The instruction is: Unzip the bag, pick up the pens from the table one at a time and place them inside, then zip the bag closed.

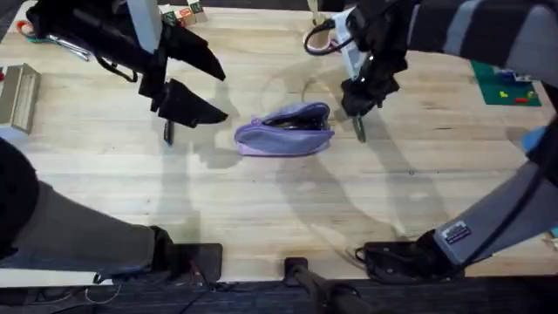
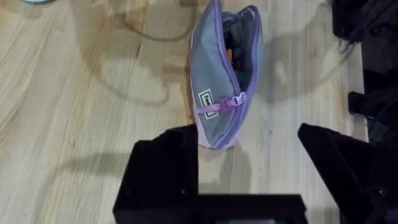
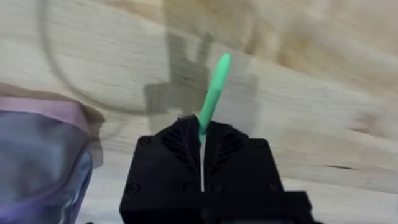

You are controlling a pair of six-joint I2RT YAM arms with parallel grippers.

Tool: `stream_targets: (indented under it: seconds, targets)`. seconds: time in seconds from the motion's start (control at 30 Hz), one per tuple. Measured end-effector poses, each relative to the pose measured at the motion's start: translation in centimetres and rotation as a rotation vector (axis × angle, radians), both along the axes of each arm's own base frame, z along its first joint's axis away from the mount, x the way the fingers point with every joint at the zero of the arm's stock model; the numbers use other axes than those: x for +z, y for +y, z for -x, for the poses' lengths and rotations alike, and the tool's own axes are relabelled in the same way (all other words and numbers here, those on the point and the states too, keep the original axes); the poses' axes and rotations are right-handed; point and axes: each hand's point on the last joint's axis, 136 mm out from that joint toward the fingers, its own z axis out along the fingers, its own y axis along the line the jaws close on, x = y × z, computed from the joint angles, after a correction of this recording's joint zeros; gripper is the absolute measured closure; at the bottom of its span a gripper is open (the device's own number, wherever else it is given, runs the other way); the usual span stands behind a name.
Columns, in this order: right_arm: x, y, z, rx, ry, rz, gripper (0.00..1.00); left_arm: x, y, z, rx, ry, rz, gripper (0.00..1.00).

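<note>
Wooden table (image 1: pixel 261 201); right gripper (image 3: pixel 201 134) clamps green pen (image 3: pixel 214 90); left gripper (image 2: pixel 249 146) gapes.

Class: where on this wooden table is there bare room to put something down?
Bare wood lies on the light wooden table between the lilac fabric pouch and the arm bases. It is crowded beside the pouch: left gripper, right gripper holding the light green pen.

Robot lab: butcher-block table (image 1: pixel 105 192), two mounted arms.

The bag (image 2: pixel 217 74) is soft matt cloth, the green pen (image 3: pixel 214 93) smooth plastic, the table (image 1: pixel 261 209) pale planked wood.
</note>
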Motion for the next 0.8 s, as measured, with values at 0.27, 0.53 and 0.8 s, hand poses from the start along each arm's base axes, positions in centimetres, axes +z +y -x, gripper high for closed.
stream_targets:
  seconds: [0.27,0.53,0.8]
  targets:
    - [9.0,0.5,-2.1,0.103,-0.251,-0.028,0.97,0.0,0.0,0.0,0.0,0.0,0.0,0.006]
    - [13.5,4.0,0.0,0.511,-0.313,-0.018,0.97,0.0,0.0,0.0,0.0,0.0,0.0,0.004]
    - [13.1,8.6,4.4,1.052,-0.2,-0.001,0.97,0.0,0.0,0.0,0.0,0.0,0.0,0.006]
